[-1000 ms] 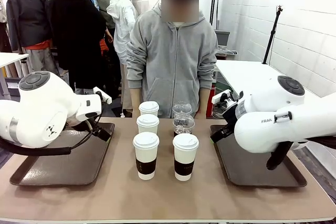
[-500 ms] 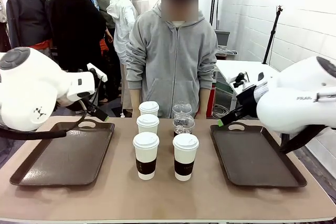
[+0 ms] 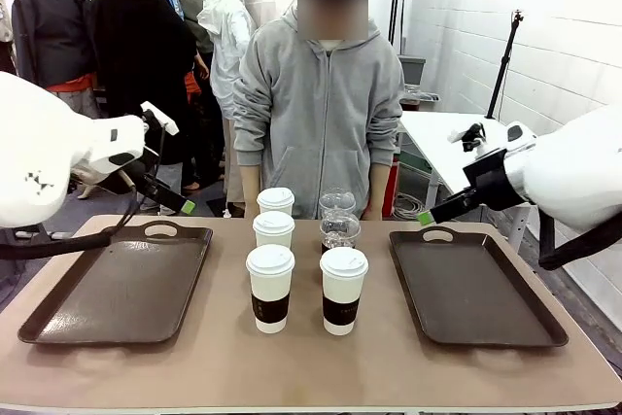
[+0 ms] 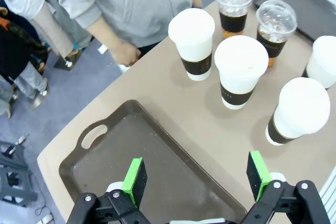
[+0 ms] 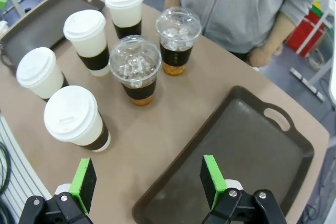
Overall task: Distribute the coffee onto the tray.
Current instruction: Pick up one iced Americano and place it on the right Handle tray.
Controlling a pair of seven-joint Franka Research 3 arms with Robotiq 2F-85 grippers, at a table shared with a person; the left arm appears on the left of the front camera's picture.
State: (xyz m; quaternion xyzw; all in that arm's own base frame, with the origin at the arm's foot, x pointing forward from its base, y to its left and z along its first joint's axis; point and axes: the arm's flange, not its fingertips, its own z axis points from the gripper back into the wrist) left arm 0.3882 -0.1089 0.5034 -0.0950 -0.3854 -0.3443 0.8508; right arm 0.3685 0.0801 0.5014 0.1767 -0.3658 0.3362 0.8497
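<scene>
The left arm (image 3: 49,157) and the right arm (image 3: 573,177) have lifted and swung outward to the frame's edges since a second ago, while the coffee (image 3: 343,289) stands where it was. The counter (image 3: 292,366) fills the lower half of the front view, and a person (image 3: 321,114) in a grey hoodie stands behind it at upper centre. The left tray (image 3: 117,289) lies at lower left and the right tray (image 3: 471,289) at lower right, both bare. Between them, at centre, every drink sits on the counter and none on a tray. Four white lidded paper cups (image 3: 270,289) in dark sleeves stand two side by side in front and two in file behind the left one. Two clear dome-lidded cups (image 3: 339,232) stand one behind the other to their right, the rear one partly hidden. The left jaws are released, green pads (image 4: 135,181) well apart, over the tray at the lower middle of the left wrist view. The right jaws are likewise spread and grasp nothing, their pads (image 5: 83,183) seemingly above the tray's near corner and the bare counter beside it.
</scene>
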